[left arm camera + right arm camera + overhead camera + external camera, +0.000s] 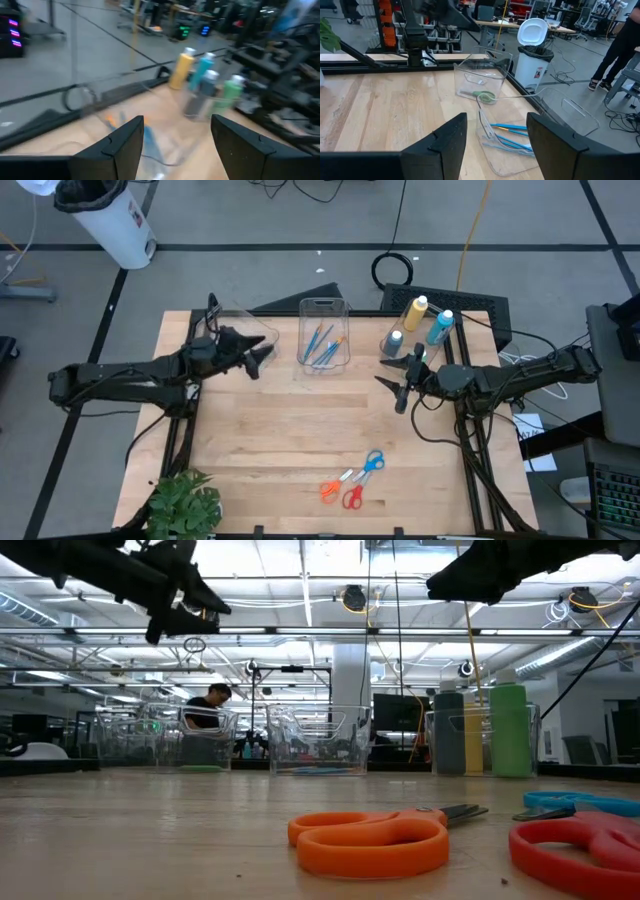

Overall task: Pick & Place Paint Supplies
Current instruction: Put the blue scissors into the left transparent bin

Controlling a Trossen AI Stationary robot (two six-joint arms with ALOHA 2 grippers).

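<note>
The wooden table (260, 440) held three clear bins along its far edge. The middle bin (324, 332) was the landmark. It held thin brushes (322, 348) with blue and orange handles. They lay long-ways in it, from the far end toward the near end, a little slanted.

Left of the middle bin stood another clear bin (243, 330). The right wrist view showed something small and green (484, 95) lying in it, maybe a scissors handle.

Right of the middle bin stood the third bin (420, 330). Four paint bottles (414, 313) with white caps stood upright in it: yellow, blue, green and grey.

Nearer than the middle bin, and a bit to its right, three scissors (348, 480) lay flat on the bare wood. The blue pair and the red pair touched each other, and the orange pair lay just left of them. Their long sides ran slanted, handles at the ends.

The left gripper (262, 354) hung over the left bin with its fingers apart, holding nothing. The right gripper (392, 385) hung in the air right of the middle bin, just in front of the bottle bin, fingers apart and holding nothing.

A green plant (185, 502) sat at the near left corner of the table.
</note>
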